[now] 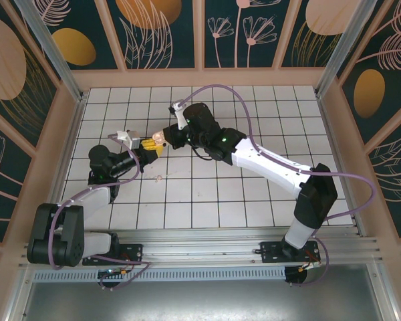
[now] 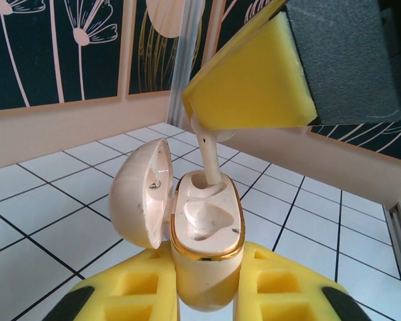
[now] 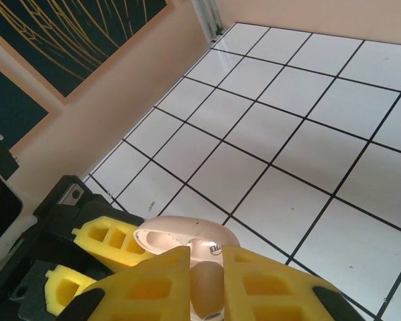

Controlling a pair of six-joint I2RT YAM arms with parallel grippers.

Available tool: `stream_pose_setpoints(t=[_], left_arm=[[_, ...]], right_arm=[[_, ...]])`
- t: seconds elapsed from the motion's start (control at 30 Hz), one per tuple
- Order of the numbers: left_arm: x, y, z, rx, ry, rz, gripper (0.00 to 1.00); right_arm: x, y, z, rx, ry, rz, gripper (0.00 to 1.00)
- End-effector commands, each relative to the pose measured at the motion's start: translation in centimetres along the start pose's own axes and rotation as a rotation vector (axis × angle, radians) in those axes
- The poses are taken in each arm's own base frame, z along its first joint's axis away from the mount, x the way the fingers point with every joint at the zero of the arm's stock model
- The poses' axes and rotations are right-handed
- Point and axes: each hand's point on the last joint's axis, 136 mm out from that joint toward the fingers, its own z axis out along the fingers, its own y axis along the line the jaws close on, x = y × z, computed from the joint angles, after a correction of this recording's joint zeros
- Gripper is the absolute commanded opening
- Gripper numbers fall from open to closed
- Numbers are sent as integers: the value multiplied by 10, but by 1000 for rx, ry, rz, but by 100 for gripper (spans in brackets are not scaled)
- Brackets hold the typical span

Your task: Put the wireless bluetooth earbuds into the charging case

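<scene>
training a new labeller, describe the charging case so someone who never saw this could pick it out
On the white tiled table, look just left of centre. There the left pincer clamps the charging case: a cream egg-shaped shell, lid flipped open, with a gold rim that the earbud at its mouth lacks.

Earbud (image 2: pixel 210 155) upright in charging case (image 2: pixel 207 257), lid (image 2: pixel 144 194) left.

You have a white tiled counter (image 1: pixel 254 200) with dark grid lines, fenced by a low peach wall (image 1: pixel 200 78). Above it stand dark teal panels (image 1: pixel 250 33) with pale flowers and orange ovals; an aluminium rail (image 1: pixel 207 249) lines your near edge.
</scene>
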Motion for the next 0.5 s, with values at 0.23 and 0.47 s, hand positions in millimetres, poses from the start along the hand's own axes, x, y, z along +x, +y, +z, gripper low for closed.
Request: stream_pose_setpoints(t=[0.23,0.47], left_arm=[[-36,-9,-2,9,-51,239,2],[-35,-11,-2,5,-41,275,2]], right_arm=[[21,6,-8,3,91,-42,16],[19,9,-12,7,76,-55,16]])
